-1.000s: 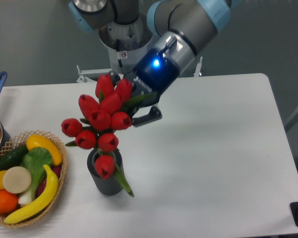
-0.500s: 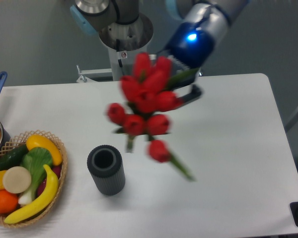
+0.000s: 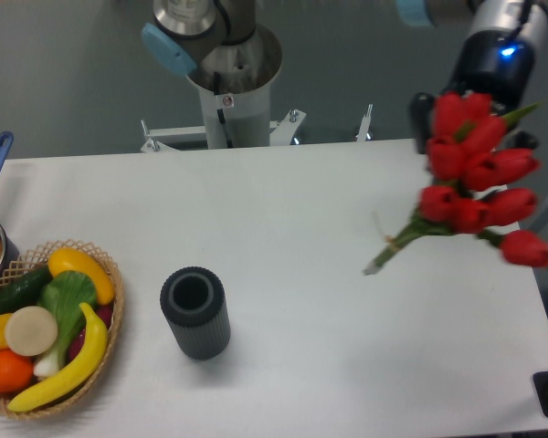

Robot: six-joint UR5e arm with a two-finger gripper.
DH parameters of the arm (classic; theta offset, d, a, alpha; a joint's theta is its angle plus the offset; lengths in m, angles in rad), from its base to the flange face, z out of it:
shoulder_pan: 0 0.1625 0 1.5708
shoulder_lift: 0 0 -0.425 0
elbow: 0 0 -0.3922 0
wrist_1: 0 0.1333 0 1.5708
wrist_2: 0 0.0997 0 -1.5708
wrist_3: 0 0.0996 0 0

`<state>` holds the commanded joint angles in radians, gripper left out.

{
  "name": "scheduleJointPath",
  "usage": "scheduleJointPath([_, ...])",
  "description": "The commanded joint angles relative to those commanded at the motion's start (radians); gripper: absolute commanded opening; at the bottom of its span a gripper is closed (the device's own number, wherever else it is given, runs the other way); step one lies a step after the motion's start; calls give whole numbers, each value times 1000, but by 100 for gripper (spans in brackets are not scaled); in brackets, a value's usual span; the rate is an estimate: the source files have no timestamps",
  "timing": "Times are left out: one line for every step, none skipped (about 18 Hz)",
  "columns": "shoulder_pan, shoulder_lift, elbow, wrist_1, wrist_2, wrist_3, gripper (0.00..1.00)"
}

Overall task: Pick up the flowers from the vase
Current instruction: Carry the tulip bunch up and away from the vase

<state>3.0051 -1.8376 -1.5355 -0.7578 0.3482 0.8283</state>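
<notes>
My black two-finger gripper [image 3: 493,96] is clamped on the bunch of red tulip flowers [image 3: 476,193], stems hanging free above the table's right edge. The dark grey ribbed cylindrical vase [image 3: 194,312] stands empty near the front left, so the pick looks done.

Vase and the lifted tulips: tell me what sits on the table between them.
Nothing. In the camera view only bare white tabletop lies between the dark grey vase and the red tulips, whose stem ends hang above the table.

Lab: pedestal-mounted arm [image 3: 221,55], grey backdrop

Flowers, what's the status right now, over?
Gripper shut on flowers, held in the air at far right. Vase empty, upright on table. Nothing in the way.
</notes>
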Motion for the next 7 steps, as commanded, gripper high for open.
scheduleJointPath([0,-12,-2,0,3,17,31])
scheduleJointPath([0,-20,-6,0,3,35,31])
scheduleJointPath([0,-29,-11,0,5,49,31])
scheduleJointPath([0,-34,-18,2,5,61,31])
scheduleJointPath([2,-34,-20,0,5,64,31])
scheduleJointPath([9,-32,-24,0,5,67,31])
scheduleJointPath([11,-31,-31,2,5,68,31])
